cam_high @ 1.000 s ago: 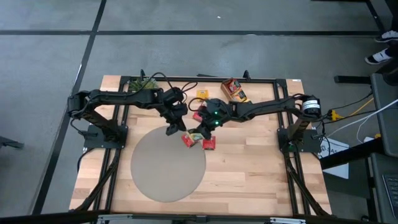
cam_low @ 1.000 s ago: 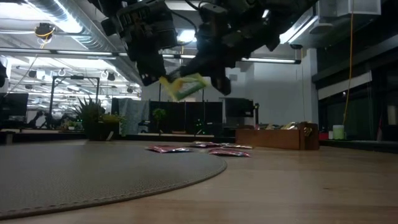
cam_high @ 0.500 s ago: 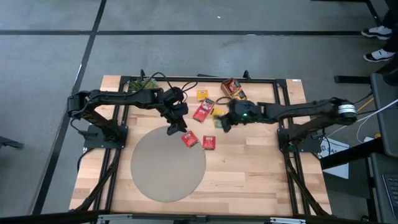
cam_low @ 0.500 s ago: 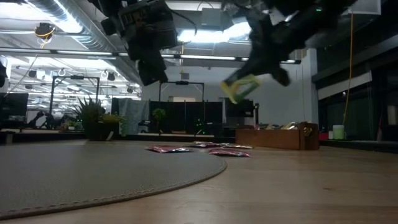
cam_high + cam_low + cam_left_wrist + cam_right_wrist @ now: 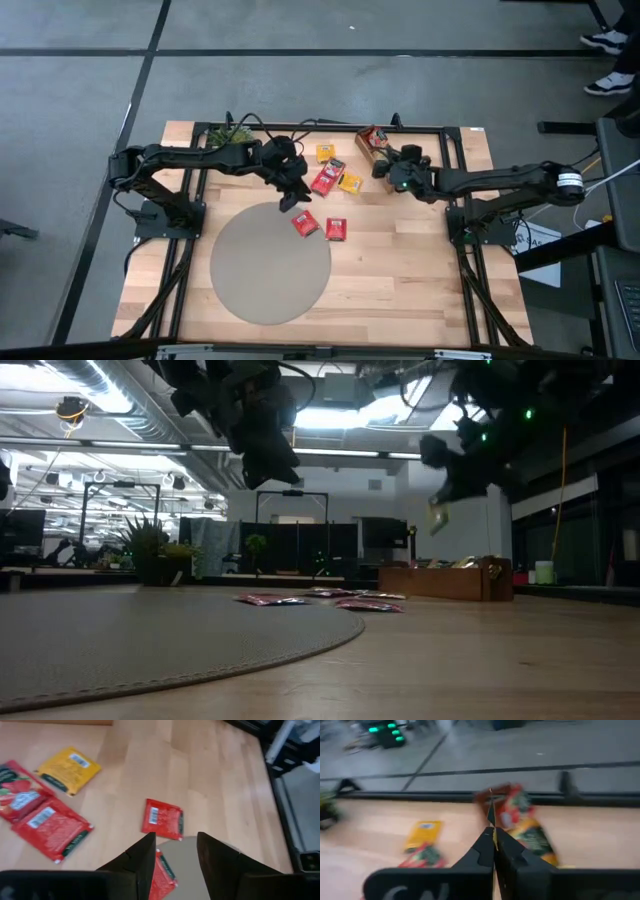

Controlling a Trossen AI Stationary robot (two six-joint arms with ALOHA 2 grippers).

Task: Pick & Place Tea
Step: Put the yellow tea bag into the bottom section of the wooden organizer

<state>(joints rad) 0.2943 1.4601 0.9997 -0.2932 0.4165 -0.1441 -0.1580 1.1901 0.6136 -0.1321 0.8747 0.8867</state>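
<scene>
Tea sachets lie flat on the wooden table: two red ones (image 5: 305, 224) (image 5: 336, 229) at the edge of the round grey mat (image 5: 270, 262), two overlapping red ones (image 5: 325, 178) and two yellow ones (image 5: 326, 152) (image 5: 350, 183) farther back. My left gripper (image 5: 175, 852) hovers open above the red sachets (image 5: 162, 819), touching nothing. My right gripper (image 5: 493, 842) is shut on a yellow sachet (image 5: 437, 518), up in the air just short of the brown tray (image 5: 370, 138) at the far edge. My right gripper pinches the yellow sachet between its two fingers, the sachet showing edge-on as a thin strip (image 5: 491, 812) past the fingertips. The fingers slant downward toward the tray at the far edge. The sachet is clear of the table and hangs below the fingers (image 5: 437, 520).
The tray (image 5: 520, 820) holds several sachets. A small green plant (image 5: 228, 132) stands at the far left corner. Black frame rails run along the table's left, right and far sides. The wood near the front edge lies bare beside the mat.
My right gripper has carried the yellow sachet from above the red sachets by the mat toward the far right, up to the tray, turning its wrist so that the sachet now hangs edge-on. My left gripper has stayed over the mat's far edge and tipped upward somewhat.
</scene>
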